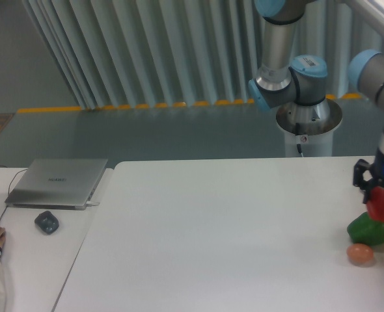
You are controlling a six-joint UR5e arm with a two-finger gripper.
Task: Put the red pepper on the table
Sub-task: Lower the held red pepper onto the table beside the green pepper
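White table (231,234) fills the view; at its far right edge the gripper (379,194) clamps the red pepper (381,205), held directly over the green pepper (368,229), the small orange-brown ball (360,253) just below. Closed laptop (58,182) sits left.

The red pepper (381,205) is held above the green pepper (368,229); the ball (360,254) lies just before it.

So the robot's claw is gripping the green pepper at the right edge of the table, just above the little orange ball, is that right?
Not quite. The camera view shows the gripper holding the red pepper, not the green one. The green pepper sits just beneath it on the table, with the orange ball in front.
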